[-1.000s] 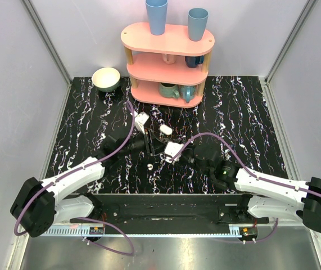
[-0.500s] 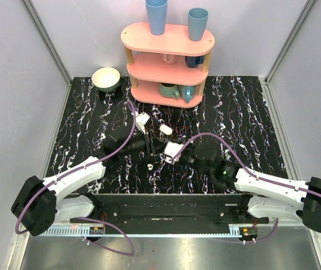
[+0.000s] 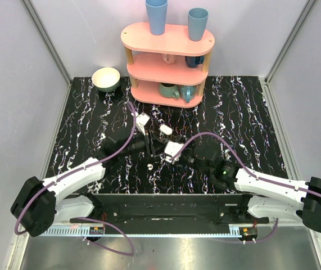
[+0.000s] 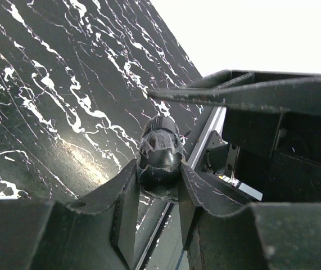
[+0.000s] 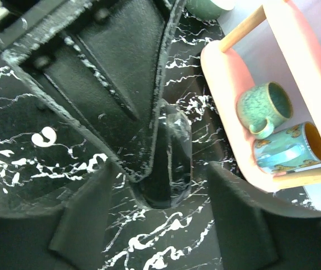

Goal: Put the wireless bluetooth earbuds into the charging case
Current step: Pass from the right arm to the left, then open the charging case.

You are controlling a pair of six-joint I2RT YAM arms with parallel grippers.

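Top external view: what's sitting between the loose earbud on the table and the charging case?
In the top view that stretch is not bare. The left gripper and right gripper meet between the earbud and the charging case.

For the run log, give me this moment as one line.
earbud: loose on table | case: on table, apart from earbud | right gripper: open | left gripper: unclear

The left gripper [image 3: 148,140] has crept a touch farther from the arm bases and to the right, and the loop of its purple cable [image 3: 132,115] now reaches slightly farther back. The right gripper [image 3: 163,151] has stayed practically where it was.
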